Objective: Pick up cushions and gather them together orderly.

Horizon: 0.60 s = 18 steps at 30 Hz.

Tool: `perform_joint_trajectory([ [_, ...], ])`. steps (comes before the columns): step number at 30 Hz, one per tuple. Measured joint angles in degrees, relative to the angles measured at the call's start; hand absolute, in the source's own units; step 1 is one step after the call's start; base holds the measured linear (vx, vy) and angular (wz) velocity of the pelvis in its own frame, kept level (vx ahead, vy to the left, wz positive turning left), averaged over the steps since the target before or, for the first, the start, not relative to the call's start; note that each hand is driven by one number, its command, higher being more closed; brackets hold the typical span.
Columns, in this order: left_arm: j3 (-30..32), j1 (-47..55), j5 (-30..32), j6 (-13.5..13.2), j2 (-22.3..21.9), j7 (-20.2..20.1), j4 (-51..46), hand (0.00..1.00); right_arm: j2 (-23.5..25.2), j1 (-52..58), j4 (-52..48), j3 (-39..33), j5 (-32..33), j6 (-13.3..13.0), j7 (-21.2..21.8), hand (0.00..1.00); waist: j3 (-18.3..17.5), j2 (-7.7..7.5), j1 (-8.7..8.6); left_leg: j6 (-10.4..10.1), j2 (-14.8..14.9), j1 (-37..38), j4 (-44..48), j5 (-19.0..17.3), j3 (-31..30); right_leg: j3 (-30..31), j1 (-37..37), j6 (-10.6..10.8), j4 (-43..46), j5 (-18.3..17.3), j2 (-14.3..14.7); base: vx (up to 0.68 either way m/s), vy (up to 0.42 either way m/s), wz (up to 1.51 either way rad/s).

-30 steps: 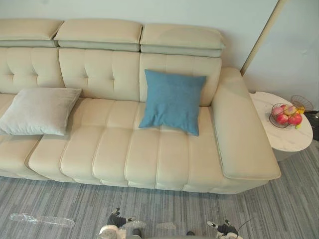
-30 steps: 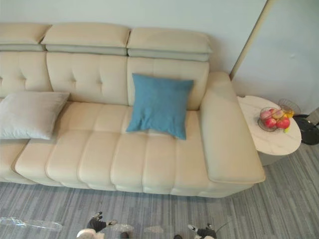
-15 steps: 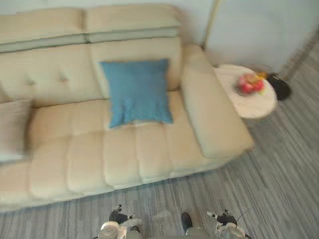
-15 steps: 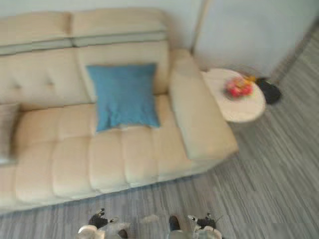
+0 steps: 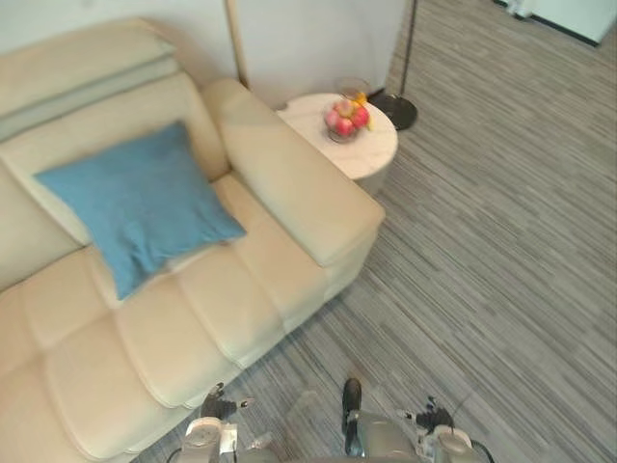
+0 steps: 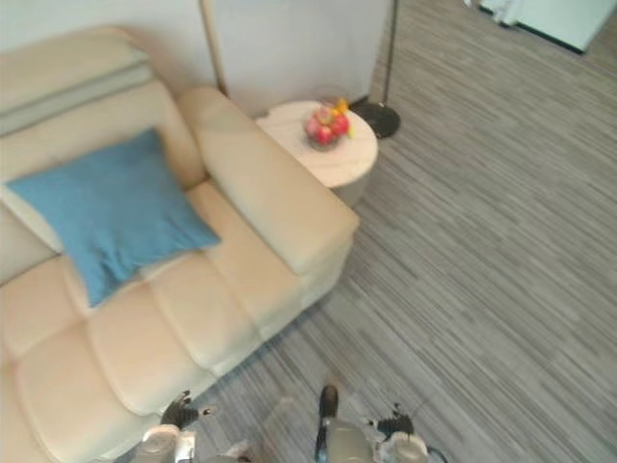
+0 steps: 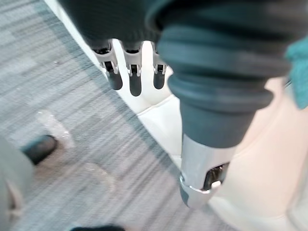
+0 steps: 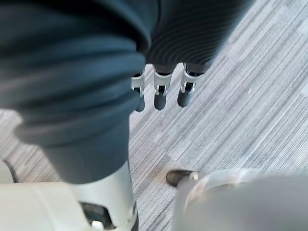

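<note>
On the sofa (image 5: 202, 318), blue cushion (image 5: 135, 203) beside armrest (image 5: 289, 183), grey carpet (image 5: 501, 251) rightward

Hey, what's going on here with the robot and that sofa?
The robot is by a cream leather sofa, where a square blue fabric cushion leans against the backrest, untouched. Its left hand and right hand hang low near the grey striped carpet, fingers relaxed, holding nothing. A round white side table with a bowl of fruit stands beside the armrest.
</note>
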Motion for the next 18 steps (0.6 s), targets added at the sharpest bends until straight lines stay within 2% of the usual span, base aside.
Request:
perform_joint_trajectory([
  [1,0.2,0.1,0.0,0.1,-0.1,0.0,0.1,0.0,-0.5,-0.1,0.1,0.8,-0.1,0.0,0.1,0.0,0.0,0.41,-0.06,-1.3,1.1,1.1,0.6,1.0,-0.1,1.6,1.5,-0.4,-1.7,0.9,2.3,0.13,-0.253,-1.14],
  [3,0.1,-0.4,0.0,0.1,-0.8,-0.1,0.1,0.0,-1.5,-0.1,-0.7,1.4,-0.1,-0.1,0.1,0.0,-0.3,1.45,-0.73,-1.7,3.3,1.1,3.1,2.1,-0.4,3.6,1.7,-1.0,-3.0,1.0,4.9,0.12,-0.228,-0.81],
  [4,0.0,-1.5,0.0,0.1,-1.5,-0.1,0.1,0.0,-2.3,-0.2,-0.9,1.3,-0.1,-0.1,0.1,0.0,-0.2,1.9,-1.31,-1.8,5.0,0.9,6.5,2.5,-0.8,4.7,1.2,-2.3,-1.7,0.1,6.1,0.13,-0.247,-0.78],
  [5,0.0,-2.0,0.0,0.1,-2.0,-0.1,0.1,0.0,-2.8,-0.1,-0.8,1.2,0.0,-0.1,0.1,0.0,-0.1,2.02,-1.68,-1.2,6.1,0.5,10.0,2.9,-2.2,6.2,0.9,-3.0,-0.4,-0.9,7.1,0.12,-0.246,-1.21],
  [6,0.0,-2.5,0.0,0.1,-2.7,-0.1,0.1,0.0,-3.2,0.2,-0.9,1.1,0.0,-0.1,0.1,0.0,-0.2,1.3,-1.66,3.2,6.8,-1.6,17.1,5.2,-7.9,10.1,0.4,-3.7,1.5,-2.2,7.9,0.16,-0.257,-1.7],
  [7,-0.6,-2.5,-0.1,-0.2,-3.8,-0.7,0.1,0.0,-3.8,0.2,-0.9,0.9,0.3,-0.1,0.2,0.0,-0.2,1.06,-1.16,5.5,4.3,-3.8,21.4,3.9,-17.6,14.6,0.8,-3.6,0.9,-2.3,8.8,0.15,-0.182,-1.7],
  [8,-0.7,-2.5,-0.1,-0.4,-4.2,-1.0,0.1,0.0,-4.0,0.2,-0.9,0.8,0.4,-0.1,0.2,0.0,-0.1,1.14,-1.15,5.5,3.2,-4.2,21.9,2.8,-20.0,16.0,1.2,-3.7,0.7,-2.3,9.2,0.21,-0.121,-1.82],
  [9,-1.6,-2.6,-0.5,-0.6,-5.2,-1.4,0.9,0.0,-4.6,0.8,-0.6,-0.5,0.4,-0.1,0.2,0.0,0.3,1.4,-1.25,5.7,0.0,-5.5,23.2,-1.3,-26.2,20.7,3.7,-3.4,-1.5,-2.4,10.7,0.24,-0.084,-1.56],
  [11,-2.2,-1.4,-1.2,-0.8,-5.6,-2.3,1.2,0.0,-4.8,1.9,0.7,-0.9,0.4,-0.1,0.2,0.0,0.4,1.27,-1.2,5.7,-4.3,-8.0,22.7,-4.6,-31.6,26.6,7.6,-3.7,-3.7,-2.2,12.0,0.2,-0.047,-1.44],
  [12,-2.2,-1.2,-1.2,-0.8,-5.6,-2.3,1.2,0.0,-4.9,2.0,1.0,-1.0,0.5,0.0,0.2,0.0,0.4,1.3,-1.2,5.4,-5.1,-8.4,22.4,-4.8,-32.4,27.4,8.1,-3.7,-3.9,-2.2,12.2,0.18,0.015,-1.48],
  [13,-2.1,-0.8,-1.8,-1.0,-5.2,-2.3,0.9,0.0,-4.9,3.0,1.4,-1.1,0.6,0.0,0.2,0.0,0.4,1.71,-0.95,4.9,-8.8,-11.2,16.6,-4.8,-37.2,31.8,9.3,-4.0,-4.7,-2.5,13.1,0.18,0.036,-1.26],
  [14,-2.1,-0.7,-1.8,-0.9,-5.1,-2.3,1.0,0.0,-4.8,3.1,1.5,-1.4,0.6,0.0,0.2,0.0,0.4,2.0,-0.76,4.8,-9.5,-11.9,14.8,-4.7,-38.4,33.0,9.7,-4.0,-4.9,-2.5,13.4,0.21,0.081,-1.81],
  [15,-2.1,-0.4,-1.9,-0.8,-5.0,-2.3,1.1,0.0,-4.5,3.3,1.5,-2.9,0.7,0.0,0.2,0.0,0.6,2.84,-0.39,4.1,-11.4,-14.0,9.0,-3.7,-41.4,36.5,10.5,-4.0,-5.5,-2.5,14.0,0.13,0.089,-1.18],
  [16,-2.1,-0.3,-2.0,-0.8,-5.0,-2.3,1.1,0.0,-4.4,3.4,1.5,-3.4,0.9,0.0,0.1,0.0,0.7,3.05,-0.31,3.7,-11.7,-14.7,7.1,-3.1,-42.3,37.6,10.7,-4.0,-5.6,-2.5,14.2,0.15,0.149,-1.53],
  [18,-1.0,-0.1,-2.4,-0.9,-5.5,-2.3,1.0,0.0,-3.8,3.4,1.4,-5.0,1.6,0.0,0.1,0.0,1.4,4.31,0.47,3.6,-12.1,-16.3,0.9,0.6,-44.4,41.9,12.1,-4.3,-6.3,-2.7,15.1,0.18,0.205,-1.55],
])
